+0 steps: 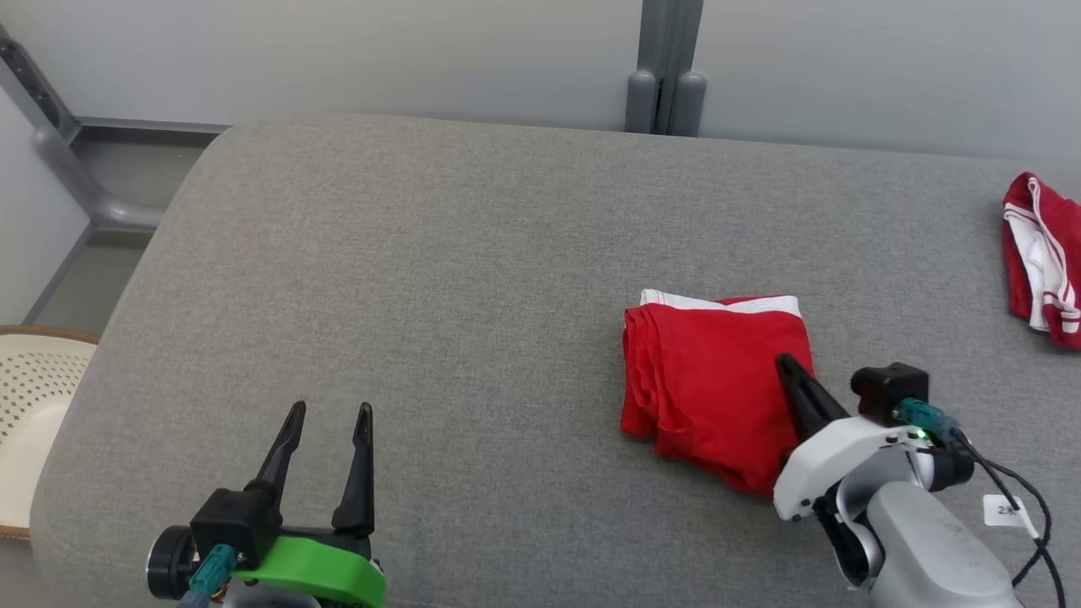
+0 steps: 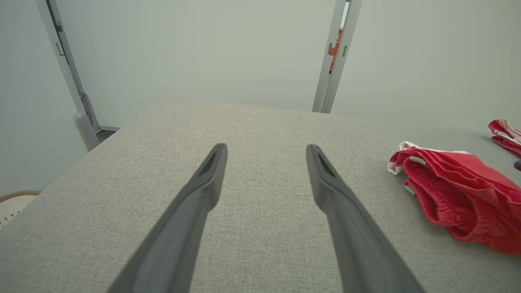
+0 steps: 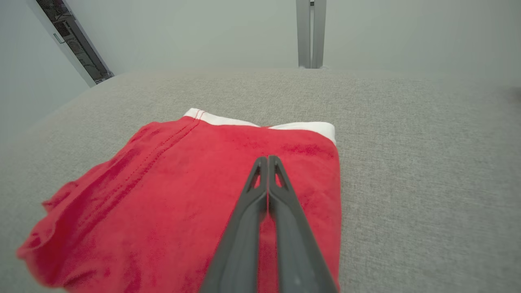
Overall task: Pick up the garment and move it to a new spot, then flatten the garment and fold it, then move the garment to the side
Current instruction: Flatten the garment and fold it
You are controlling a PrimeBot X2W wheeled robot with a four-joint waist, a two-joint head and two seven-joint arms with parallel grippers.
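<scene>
Garment (image 1: 714,380): red, folded to a rough rectangle, lying flat on the grey padded bench (image 1: 439,279), right of centre. Its long axis runs near-to-far, leaning slightly. The white band (image 1: 726,302) faces the far wall and the stacked fold edges face the robot's left.

Right gripper (image 1: 787,363): fingers pressed together with no cloth seen between them, tips over the garment's near right part. Contact with the cloth cannot be told.

Left gripper (image 1: 329,409): fingers spread wide over bare bench at the near left, well apart from the garment.

Clearance: broad bare surface to the left of the garment and beyond it. To the right a bare strip, then a second red-and-white cloth (image 1: 1043,257) at the bench's right side. A pale basket (image 1: 34,405) stands off the left edge.
</scene>
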